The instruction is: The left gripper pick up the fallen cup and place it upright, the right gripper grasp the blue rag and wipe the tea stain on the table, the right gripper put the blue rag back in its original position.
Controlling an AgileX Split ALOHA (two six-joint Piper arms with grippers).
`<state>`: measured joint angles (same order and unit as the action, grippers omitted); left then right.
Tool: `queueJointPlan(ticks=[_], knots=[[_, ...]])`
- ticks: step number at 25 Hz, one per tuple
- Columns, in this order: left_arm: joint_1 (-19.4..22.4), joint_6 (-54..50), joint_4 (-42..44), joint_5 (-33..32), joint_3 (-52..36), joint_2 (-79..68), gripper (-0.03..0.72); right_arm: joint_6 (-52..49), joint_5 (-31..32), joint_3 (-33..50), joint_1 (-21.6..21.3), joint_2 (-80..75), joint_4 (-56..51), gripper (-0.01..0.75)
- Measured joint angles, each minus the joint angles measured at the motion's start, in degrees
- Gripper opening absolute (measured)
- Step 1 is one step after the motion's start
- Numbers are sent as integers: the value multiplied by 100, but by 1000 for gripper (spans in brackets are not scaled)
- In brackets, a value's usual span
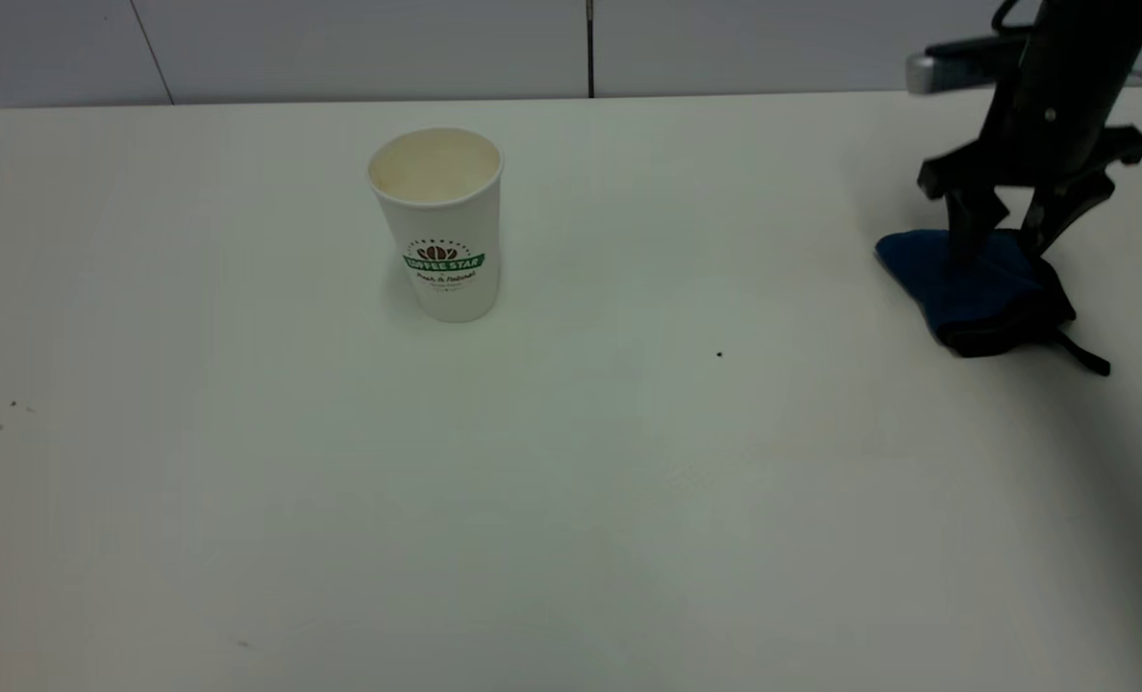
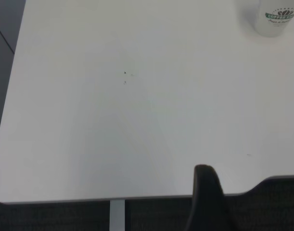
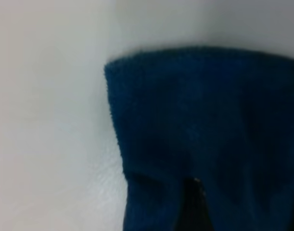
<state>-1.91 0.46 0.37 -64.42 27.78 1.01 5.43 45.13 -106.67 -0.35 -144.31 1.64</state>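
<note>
The cup (image 1: 439, 223) stands upright on the table (image 1: 571, 481), left of centre at the back; its lower part also shows in the left wrist view (image 2: 275, 19). My right gripper (image 1: 1008, 231) is at the far right, open, with both fingers down on the crumpled blue rag (image 1: 975, 288), one on either side of its top. The rag covers the right part of the right wrist view (image 3: 209, 125). No tea stain shows on the table. My left gripper (image 2: 209, 202) is out of the exterior view; only a black part of it shows, over the table's edge and far from the cup.
A tiny dark speck (image 1: 719, 354) lies right of the table's centre, and a few more specks (image 1: 13, 406) lie near the left edge. A grey wall runs behind the table.
</note>
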Motion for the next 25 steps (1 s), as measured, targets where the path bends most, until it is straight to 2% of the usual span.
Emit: queueJointPlan(ticks=[2, 4, 7, 10, 16, 21, 25], knots=[[0, 0, 0, 0, 0, 0, 499, -25, 345, 0, 71, 487, 0, 675], [0, 0, 0, 0, 0, 0, 499, -37, 746, 0, 198, 1089, -57, 677], [0, 5, 0, 0, 0, 0, 499, -49, 1446, 14, 409, 1897, -164, 639], [0, 5, 0, 0, 0, 0, 499, -88, 1930, 405, 671, 2914, -164, 582], [0, 5, 0, 0, 0, 0, 499, -419, 2069, 2422, 962, 5122, -208, 543], [0, 5, 0, 0, 0, 0, 499, -543, 2070, 4424, 929, 6776, -164, 540], [0, 5, 0, 0, 0, 0, 499, -543, 2043, 5790, 717, 8196, -164, 540]])
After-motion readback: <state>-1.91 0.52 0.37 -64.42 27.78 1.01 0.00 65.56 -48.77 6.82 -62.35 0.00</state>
